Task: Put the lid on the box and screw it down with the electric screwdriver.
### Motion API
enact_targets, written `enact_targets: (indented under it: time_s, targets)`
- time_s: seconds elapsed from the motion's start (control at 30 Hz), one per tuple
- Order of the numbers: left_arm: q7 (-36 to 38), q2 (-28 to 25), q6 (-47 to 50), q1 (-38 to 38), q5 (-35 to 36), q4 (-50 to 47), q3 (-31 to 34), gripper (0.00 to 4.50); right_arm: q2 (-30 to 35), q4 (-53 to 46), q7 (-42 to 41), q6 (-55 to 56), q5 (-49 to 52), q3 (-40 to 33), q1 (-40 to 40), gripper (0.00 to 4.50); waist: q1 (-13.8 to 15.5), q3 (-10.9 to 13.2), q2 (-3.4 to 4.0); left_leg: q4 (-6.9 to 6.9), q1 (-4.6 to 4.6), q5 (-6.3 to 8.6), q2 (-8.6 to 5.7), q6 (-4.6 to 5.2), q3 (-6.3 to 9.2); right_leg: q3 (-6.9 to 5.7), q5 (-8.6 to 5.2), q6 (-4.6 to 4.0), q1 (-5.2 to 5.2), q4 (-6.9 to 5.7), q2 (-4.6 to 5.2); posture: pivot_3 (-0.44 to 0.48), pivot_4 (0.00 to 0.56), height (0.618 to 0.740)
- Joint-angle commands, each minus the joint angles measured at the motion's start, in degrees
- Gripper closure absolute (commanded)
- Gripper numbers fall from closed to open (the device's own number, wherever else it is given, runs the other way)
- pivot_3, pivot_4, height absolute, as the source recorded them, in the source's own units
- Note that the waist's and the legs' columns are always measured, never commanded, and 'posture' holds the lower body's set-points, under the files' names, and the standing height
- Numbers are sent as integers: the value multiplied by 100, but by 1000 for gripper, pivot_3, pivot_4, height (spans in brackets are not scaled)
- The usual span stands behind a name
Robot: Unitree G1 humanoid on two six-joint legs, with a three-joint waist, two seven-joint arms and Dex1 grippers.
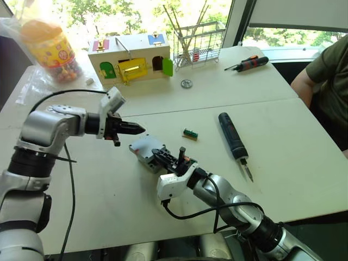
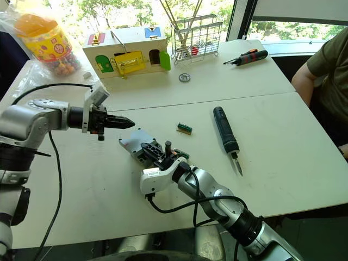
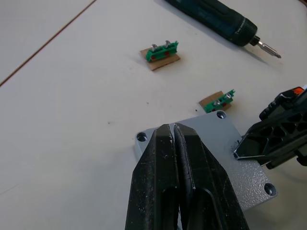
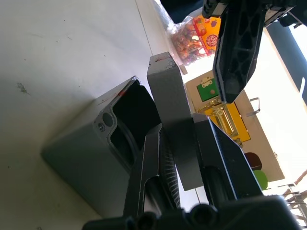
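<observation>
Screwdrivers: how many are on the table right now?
2. The black electric screwdriver lies on the near table to the right of the grey box; a red-and-black hand screwdriver lies on the far table by the wire rack.

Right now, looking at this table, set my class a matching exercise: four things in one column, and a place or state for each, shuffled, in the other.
Things
1. lid
2. electric screwdriver
3. left gripper
4. hand screwdriver

Places or states
A. lying on the table past the seam, near the wire rack
B. shut and holding nothing, above the table beside the box
C. clamped in the right gripper, over the box
D. lying loose on the table, bit towards the robot

Pairs: 1-C, 2-D, 3-B, 4-A
</observation>
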State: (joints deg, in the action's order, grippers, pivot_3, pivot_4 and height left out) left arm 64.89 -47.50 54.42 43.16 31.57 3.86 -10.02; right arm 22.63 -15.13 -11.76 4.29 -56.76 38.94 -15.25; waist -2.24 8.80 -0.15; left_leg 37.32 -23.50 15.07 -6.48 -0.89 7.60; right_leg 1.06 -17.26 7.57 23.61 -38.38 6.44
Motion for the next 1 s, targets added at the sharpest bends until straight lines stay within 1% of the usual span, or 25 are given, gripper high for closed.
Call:
enact_targets:
  time_s: [0.03, 0.17, 0.5, 0.83, 1.0]
  targets:
    - [51, 17, -142, -24, -89, -175, 66, 4438, 37, -234, -43, 97, -72, -193, 122, 4391, 0, 0, 0, 0, 0, 0, 0, 0, 0, 0, 0, 0, 0, 0, 0, 0, 150, 740]
    - [59, 65, -154, -59, -147, -188, 87, 4438, 65, -277, -58, 157, -186, -288, 236, 4391, 2, 0, 0, 0, 0, 0, 0, 0, 0, 0, 0, 0, -1, 0, 0, 0, 150, 740]
    - [74, 96, -144, -172, -193, -344, 37, 4438, -4, -194, -52, 382, -499, -197, 479, 4391, -5, -1, -1, 0, 4, 0, 1, 0, 0, 0, 0, 0, -5, 0, -1, 0, 150, 740]
    - [223, 98, -150, -255, -312, -451, -86, 4438, -138, 85, -146, 160, -974, -155, 604, 4391, 4, -2, -2, 0, 10, 0, 1, 0, 0, 0, 0, 0, -11, -1, -2, 0, 150, 740]
    - [388, 19, -347, -363, -504, -476, -290, 4438, -197, 147, -164, 154, -1113, -121, 671, 4391, 8, -5, -3, 0, 14, 0, 1, 0, 0, 0, 0, 0, -16, 0, -2, 0, 150, 740]
